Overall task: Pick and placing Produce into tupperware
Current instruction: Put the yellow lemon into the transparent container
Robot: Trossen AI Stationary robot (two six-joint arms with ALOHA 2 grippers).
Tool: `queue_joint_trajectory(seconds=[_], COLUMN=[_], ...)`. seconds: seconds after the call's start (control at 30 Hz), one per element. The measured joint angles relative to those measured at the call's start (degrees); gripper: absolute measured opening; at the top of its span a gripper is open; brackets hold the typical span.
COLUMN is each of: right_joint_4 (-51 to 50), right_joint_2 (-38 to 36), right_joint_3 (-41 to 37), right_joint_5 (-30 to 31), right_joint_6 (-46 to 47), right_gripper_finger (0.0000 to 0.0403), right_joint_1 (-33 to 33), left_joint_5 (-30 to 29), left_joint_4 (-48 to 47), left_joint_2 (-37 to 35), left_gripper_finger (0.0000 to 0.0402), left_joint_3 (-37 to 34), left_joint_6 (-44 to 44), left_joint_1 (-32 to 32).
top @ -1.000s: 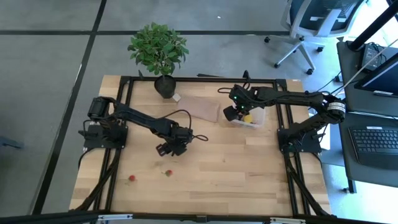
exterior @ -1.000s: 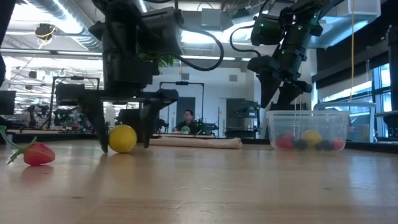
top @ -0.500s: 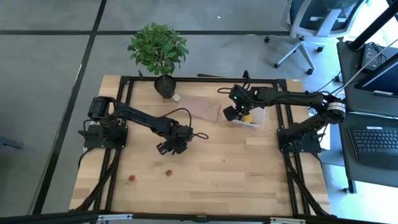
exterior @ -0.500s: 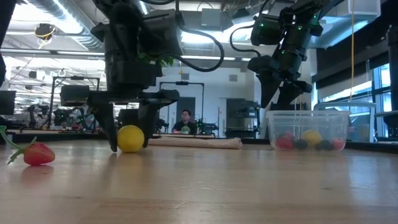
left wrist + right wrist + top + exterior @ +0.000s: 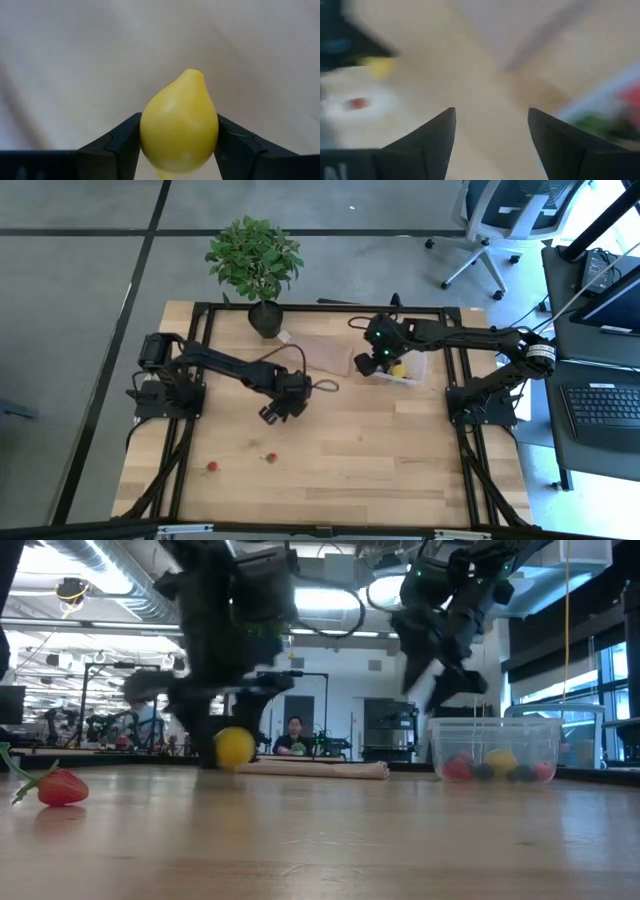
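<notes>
My left gripper (image 5: pixel 279 410) is over the table's middle, shut on a yellow lemon (image 5: pixel 179 127), which hangs just above the wood in the low view (image 5: pixel 235 746). The clear tupperware (image 5: pixel 495 748) stands toward the far right (image 5: pixel 404 370) and holds another lemon, red berries and dark pieces. My right gripper (image 5: pixel 371 363) hovers open beside the tub's left side, above the table (image 5: pixel 491 135). Two red strawberries (image 5: pixel 270 457) (image 5: pixel 211 466) lie on the wood near the near edge; one shows in the low view (image 5: pixel 60 786). My left gripper pinches the lemon across its broad middle (image 5: pixel 150 137), one finger (image 5: pixel 117 147) on each side. The fingers point down from above. The lemon's pointed end (image 5: pixel 192 75) sticks out past the fingertips. It appears lifted just clear of the table.
A potted green plant (image 5: pixel 254 258) stands at the far edge, with a flat brown sheet (image 5: pixel 325 352) between it and the tub. Bare wood stretches from the left gripper to the tub. An office chair and desks stand beyond the table.
My left gripper's fingers closed in on the lemon from both sides and took hold. It then carried the lemon a little up and toward the far right. My right gripper shifted slightly toward the table's left, beside the tub.
</notes>
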Motion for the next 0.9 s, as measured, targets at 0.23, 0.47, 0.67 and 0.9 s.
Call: queue_joint_trajectory(seconds=[0.23, 0.47, 0.67, 0.9], right_joint_4=[14.8, 27.82, 32.91, 33.01], right_joint_2=[0.0, 0.02, 0.02, 0.02], right_joint_3=[0.0, 0.0, 0.02, 0.02], right_joint_5=[-10.31, -10.54, -8.74, -3.18], right_joint_6=[-1.21, -2.13, -1.94, -4.67], right_gripper_finger=[0.0249, 0.0249, 0.0249, 0.0249], right_joint_1=[-0.04, -0.02, 0.39, 0.39], left_joint_5=[0.48, -0.51, -2.97, -4.67], left_joint_4=[3.4, 10.13, 16.31, 18.62], left_joint_2=[-4.46, -8.27, -8.59, -8.57], left_gripper_finger=[0.02, 0.0203, 0.02, 0.0206], left_joint_3=[4.88, 7.01, 8.58, 8.92], left_joint_6=[-7.03, -17.51, -21.02, -22.36], left_joint_1=[6.58, 12.67, 13.79, 13.63])
